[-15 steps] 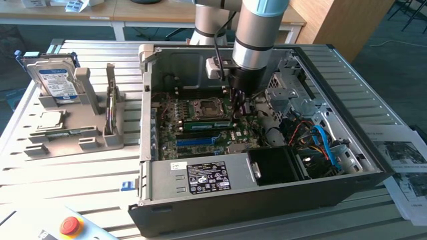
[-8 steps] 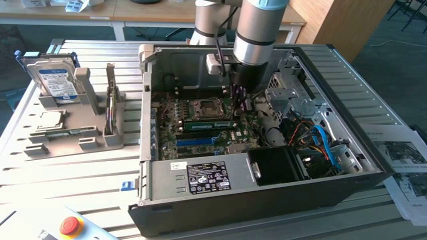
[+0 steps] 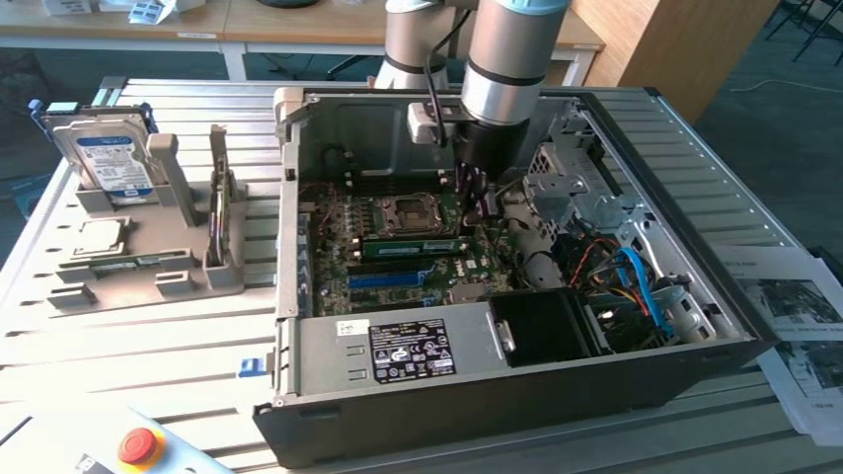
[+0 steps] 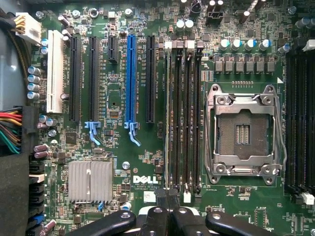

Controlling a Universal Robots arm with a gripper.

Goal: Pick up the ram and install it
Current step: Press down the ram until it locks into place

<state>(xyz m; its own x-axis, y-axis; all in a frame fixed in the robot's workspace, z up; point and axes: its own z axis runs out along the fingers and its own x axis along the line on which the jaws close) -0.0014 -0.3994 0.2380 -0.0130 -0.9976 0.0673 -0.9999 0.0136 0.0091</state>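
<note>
I see my arm (image 3: 507, 59) reaching straight down from above into the open computer case (image 3: 527, 395), its grey wrist vertical and the dark tool end low over the motherboard (image 3: 395, 252), just beside the processor socket (image 3: 402, 210) on the exterior view's right. The gripper (image 3: 472, 188) points down at the board, and from the wrist camera I look squarely onto the memory slots (image 4: 189, 118) with the gripper (image 4: 169, 196) at the end of them. Its fingers (image 4: 158, 216) are pressed together, tips meeting over the slot next to the black card slot (image 4: 150, 78).

The ram (image 3: 409, 244) lies as a long green strip standing in the slots just below the socket in the exterior view; in the wrist view I read it as the thin edge (image 4: 170, 113) running the length of the first slot, seated between the white latches. Whether the fingertips touch its edge or sit just above it I cannot tell, since they cover that end.

The tool body hides part of the board behind it in the exterior view. On the grey holder (image 3: 145, 257) to the exterior view's left stand a blue-labelled hard drive (image 3: 113, 163) and a silver processor chip (image 3: 99, 237); the arm's base is cut off at the frame edge
</note>
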